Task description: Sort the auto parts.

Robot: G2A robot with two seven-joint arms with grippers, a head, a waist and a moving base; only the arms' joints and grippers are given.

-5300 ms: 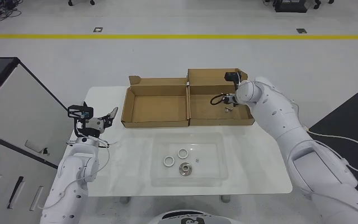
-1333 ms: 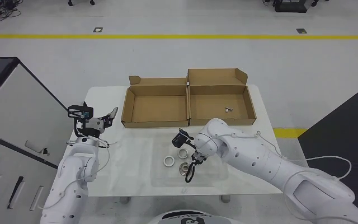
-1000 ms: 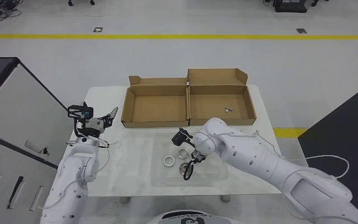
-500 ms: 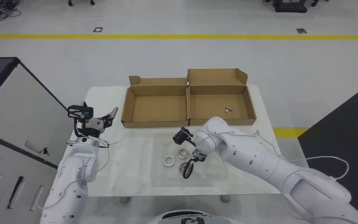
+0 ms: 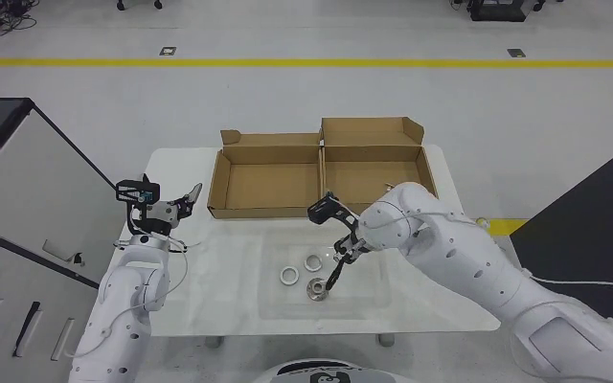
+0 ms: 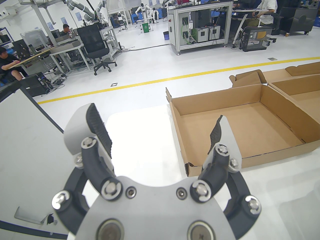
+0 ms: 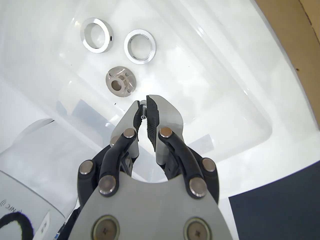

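The right gripper [image 7: 143, 104] pinches a small threaded screw [image 7: 143, 111] above the clear plastic tray [image 7: 212, 88], near 2 shiny metal rings [image 7: 83, 34] and 1 flanged hub [image 7: 125, 78]. The left gripper [image 6: 155, 116] is spread beside a cardboard box [image 6: 250, 131].

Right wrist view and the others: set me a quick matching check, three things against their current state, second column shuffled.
Things:
1. small screw
2. flanged hub
3. left gripper

States:
A. lying flat in the clear tray
B. jaws wide apart, nothing between them
C. pinched between the jaws of the right gripper

Pairs: 1-C, 2-A, 3-B.
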